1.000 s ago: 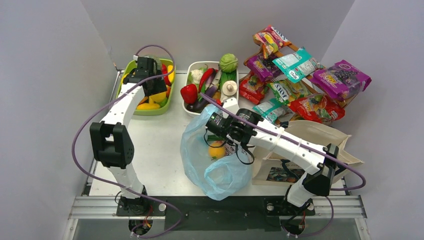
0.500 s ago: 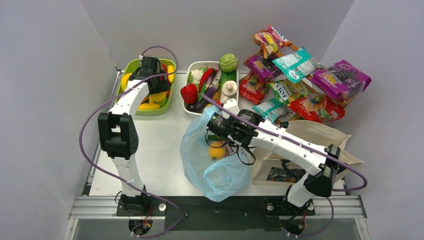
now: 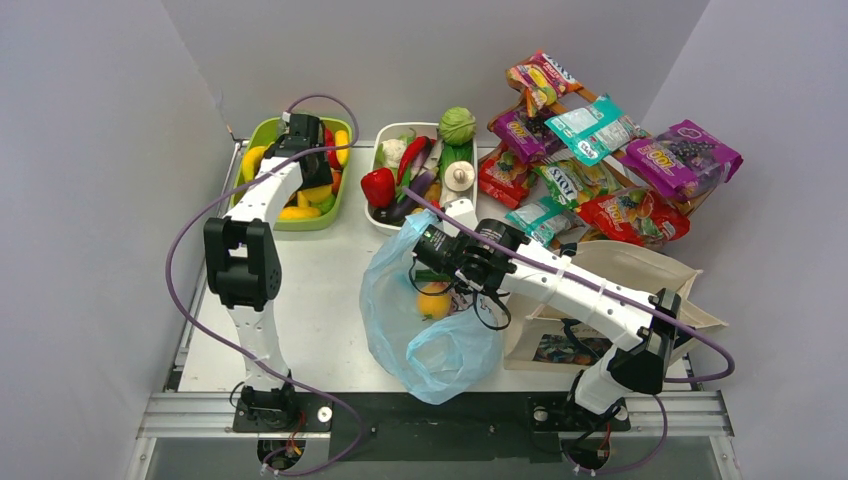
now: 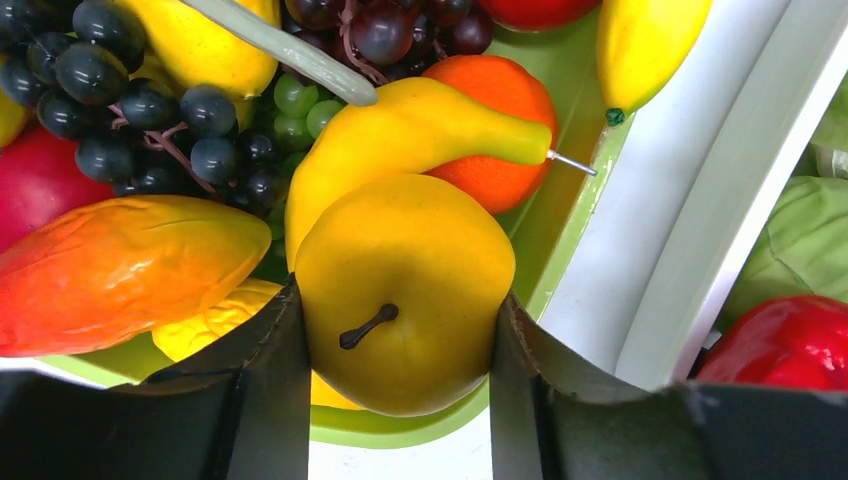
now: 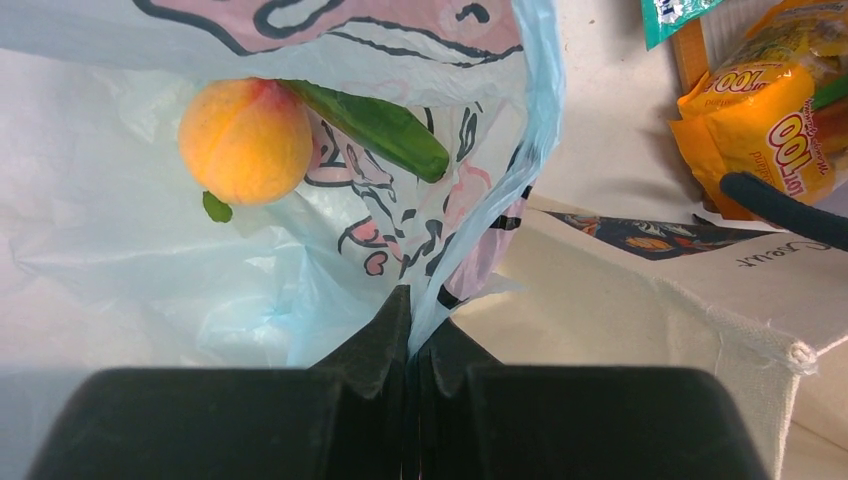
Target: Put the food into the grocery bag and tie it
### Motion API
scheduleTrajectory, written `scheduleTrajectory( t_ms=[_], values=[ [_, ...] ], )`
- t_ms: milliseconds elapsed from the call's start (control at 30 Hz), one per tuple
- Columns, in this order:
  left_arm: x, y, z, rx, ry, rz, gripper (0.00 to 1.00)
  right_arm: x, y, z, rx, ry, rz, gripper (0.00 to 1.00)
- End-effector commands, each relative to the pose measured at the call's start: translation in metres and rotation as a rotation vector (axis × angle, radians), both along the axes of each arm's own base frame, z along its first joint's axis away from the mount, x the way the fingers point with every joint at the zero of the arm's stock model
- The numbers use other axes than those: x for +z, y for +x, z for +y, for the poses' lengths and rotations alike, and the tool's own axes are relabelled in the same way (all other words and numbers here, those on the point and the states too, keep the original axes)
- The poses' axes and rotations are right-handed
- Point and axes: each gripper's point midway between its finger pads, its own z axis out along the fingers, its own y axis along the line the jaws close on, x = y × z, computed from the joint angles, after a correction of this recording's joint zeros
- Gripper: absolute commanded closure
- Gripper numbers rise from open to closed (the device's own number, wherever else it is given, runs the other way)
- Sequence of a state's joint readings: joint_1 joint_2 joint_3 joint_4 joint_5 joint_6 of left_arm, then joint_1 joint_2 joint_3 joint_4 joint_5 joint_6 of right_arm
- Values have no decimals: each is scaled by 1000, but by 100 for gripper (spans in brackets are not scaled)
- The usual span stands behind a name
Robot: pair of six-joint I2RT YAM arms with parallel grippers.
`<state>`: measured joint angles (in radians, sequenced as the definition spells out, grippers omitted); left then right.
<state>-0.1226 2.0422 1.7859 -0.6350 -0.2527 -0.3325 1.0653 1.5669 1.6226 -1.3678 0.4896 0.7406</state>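
Observation:
My left gripper is over the green fruit tray at the back left. Its fingers press both sides of a round yellow fruit with a dark stem, at the tray's near rim. Grapes, a yellow pear, an orange and a mango lie around it. The light-blue grocery bag lies open mid-table with an orange fruit and a green cucumber inside. My right gripper is shut on the bag's rim and holds it up.
A white tray of toy vegetables with a red pepper stands beside the green tray. Snack packets are piled at the back right. A beige canvas tote lies right of the bag, under my right arm.
My left arm has swung its elbow right and up, and its gripper has shifted slightly right over the green tray. The right arm and bag have stayed put.

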Motion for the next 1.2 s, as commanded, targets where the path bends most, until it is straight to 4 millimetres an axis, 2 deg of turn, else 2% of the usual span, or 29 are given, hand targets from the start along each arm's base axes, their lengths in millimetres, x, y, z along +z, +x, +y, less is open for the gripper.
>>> scheduleTrajectory(
  t_ms=[0,33,67,100,300,367,400,433,467,500,533,567,600,633,667,767,800,867,933,1033,1100,1133,1167],
  values=[
    [36,4,0,-1,-17,-81,82,8,3,2,0,35,-21,100],
    [39,1,-1,5,-26,-83,93,8,3,2,2,37,-21,100],
    [49,-4,-3,4,-37,-97,98,8,4,3,2,40,-22,100],
    [51,-8,-5,9,-49,-96,100,9,4,4,3,42,-22,100],
    [90,-49,-22,-29,-126,-135,100,6,7,9,4,48,-20,100],
    [113,-70,-28,-56,-148,-168,100,4,7,10,2,51,-19,100],
    [111,-80,-31,-70,-151,-149,100,4,7,10,0,54,-19,100],
    [125,-94,-34,-85,-159,-167,100,3,7,11,0,58,-17,100],
    [123,-104,-35,-82,-168,-158,100,3,7,12,0,60,-17,100],
    [138,-118,-40,-100,-184,-189,100,3,8,13,0,63,-16,100],
    [134,-129,-45,-110,-194,-180,100,2,8,13,0,61,-16,100],
    [150,-146,-54,-137,-201,-218,100,3,9,13,-1,63,-18,100],
    [148,-157,-58,-142,-204,-211,100,3,9,14,-1,60,-19,100],
    [156,-175,-66,-167,-208,-230,100,2,10,14,-2,60,-19,100],
    [161,-185,-70,-177,-223,-241,100,2,10,14,0,58,-17,100],
    [192,-231,-89,-262,-280,-314,100,2,11,14,-1,56,-15,100],
    [200,-239,-88,-253,-282,-339,100,2,11,14,-3,57,-17,100],
    [214,-272,-97,-311,-298,-370,100,2,12,14,-4,55,-19,100],
    [230,-299,-94,-343,-333,-413,100,5,13,12,-16,57,-33,100],
    [240,-324,-103,-426,-406,-422,100,11,15,11,-31,76,-54,100],
    [248,-341,-117,-528,-492,-429,100,12,16,11,-34,81,-58,100],
    [259,-353,-126,-594,-557,-455,100,13,16,11,-36,85,-59,100],
    [257,-357,-131,-612,-592,-446,100,14,17,11,-36,85,-60,100]
  ],
)
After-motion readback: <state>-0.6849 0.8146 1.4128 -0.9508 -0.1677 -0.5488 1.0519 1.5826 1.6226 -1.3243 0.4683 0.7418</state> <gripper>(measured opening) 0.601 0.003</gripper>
